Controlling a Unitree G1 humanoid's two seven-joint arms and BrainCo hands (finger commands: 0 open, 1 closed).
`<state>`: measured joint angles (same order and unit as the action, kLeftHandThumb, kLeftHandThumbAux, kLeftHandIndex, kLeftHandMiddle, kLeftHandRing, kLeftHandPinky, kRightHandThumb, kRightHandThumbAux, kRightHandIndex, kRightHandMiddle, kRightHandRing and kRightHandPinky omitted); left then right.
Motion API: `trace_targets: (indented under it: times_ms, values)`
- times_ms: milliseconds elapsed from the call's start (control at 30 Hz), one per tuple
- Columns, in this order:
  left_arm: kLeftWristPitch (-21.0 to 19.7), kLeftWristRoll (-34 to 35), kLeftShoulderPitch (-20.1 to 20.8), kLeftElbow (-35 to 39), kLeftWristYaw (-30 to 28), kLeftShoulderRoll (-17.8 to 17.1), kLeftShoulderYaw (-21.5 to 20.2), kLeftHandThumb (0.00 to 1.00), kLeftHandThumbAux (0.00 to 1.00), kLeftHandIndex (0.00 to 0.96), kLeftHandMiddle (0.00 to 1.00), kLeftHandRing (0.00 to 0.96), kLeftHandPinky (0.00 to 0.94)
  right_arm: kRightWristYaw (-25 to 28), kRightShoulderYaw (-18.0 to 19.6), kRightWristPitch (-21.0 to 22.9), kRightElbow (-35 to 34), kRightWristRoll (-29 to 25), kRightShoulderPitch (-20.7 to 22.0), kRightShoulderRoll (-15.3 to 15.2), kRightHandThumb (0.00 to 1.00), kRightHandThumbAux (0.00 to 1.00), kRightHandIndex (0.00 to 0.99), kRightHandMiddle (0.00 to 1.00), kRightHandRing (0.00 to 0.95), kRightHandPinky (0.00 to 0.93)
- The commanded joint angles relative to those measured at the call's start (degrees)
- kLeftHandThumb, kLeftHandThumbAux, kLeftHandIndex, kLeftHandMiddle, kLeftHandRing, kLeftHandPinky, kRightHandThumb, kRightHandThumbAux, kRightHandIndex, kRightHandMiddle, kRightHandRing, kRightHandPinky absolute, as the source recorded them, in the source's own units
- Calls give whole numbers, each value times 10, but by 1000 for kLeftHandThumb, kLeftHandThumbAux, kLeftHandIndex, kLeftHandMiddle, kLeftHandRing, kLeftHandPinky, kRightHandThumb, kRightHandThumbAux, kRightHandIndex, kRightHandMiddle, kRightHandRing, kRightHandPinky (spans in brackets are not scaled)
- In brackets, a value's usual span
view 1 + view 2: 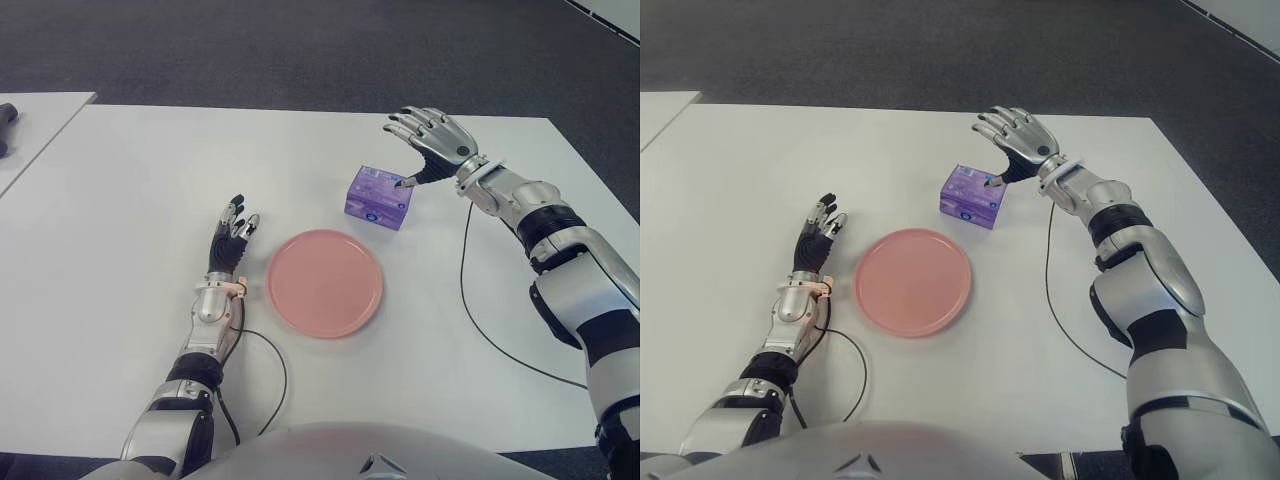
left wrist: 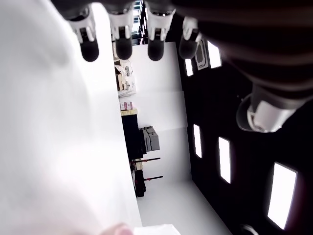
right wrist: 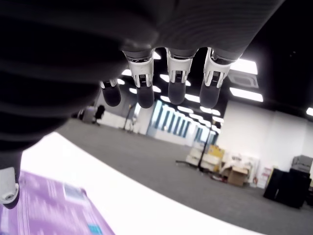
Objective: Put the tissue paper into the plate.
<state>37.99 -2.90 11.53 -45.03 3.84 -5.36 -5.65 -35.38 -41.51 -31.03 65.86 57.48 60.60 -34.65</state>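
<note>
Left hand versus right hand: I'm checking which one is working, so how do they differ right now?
The right hand is raised at the purple tissue pack, its thumb at the pack's top; the left hand shows low beside the pink plate, on its left, near nothing. The right arm reaches far forward; the left stays close in. Both have open fingers and hold nothing.

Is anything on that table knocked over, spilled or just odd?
Nothing stands out. The purple tissue pack sits flat on the white table, the pink plate beside it is bare, and the right hand is open at the pack. The left hand shows left of the plate.
</note>
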Motion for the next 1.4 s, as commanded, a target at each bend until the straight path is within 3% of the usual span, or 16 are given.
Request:
trace_targets:
  times_ms: [33, 467, 600, 933, 1400]
  values:
    - [-13, -7, -24, -17, 6, -2, 2, 0, 421, 0, 0, 0, 0, 17, 18, -1, 3, -23, 3, 18, 178, 527, 0, 0, 0, 0]
    - [-30, -9, -42, 11, 10, 4, 6, 0, 430, 0, 0, 0, 0, 6, 10, 29, 24, -20, 9, 81, 145, 537, 0, 0, 0, 0]
    - [-29, -10, -45, 13, 10, 4, 7, 0, 430, 0, 0, 0, 0, 12, -5, 46, 43, -11, 9, 124, 157, 539, 0, 0, 0, 0]
    - [-36, -11, -51, 27, 10, 5, 10, 0, 430, 0, 0, 0, 0, 39, -6, 3, 53, -27, -5, 130, 203, 520, 0, 0, 0, 0]
    - [-37, -13, -58, 32, 11, 5, 9, 0, 428, 0, 0, 0, 0, 46, -22, 24, 89, -21, -32, 146, 204, 502, 0, 11, 0, 0]
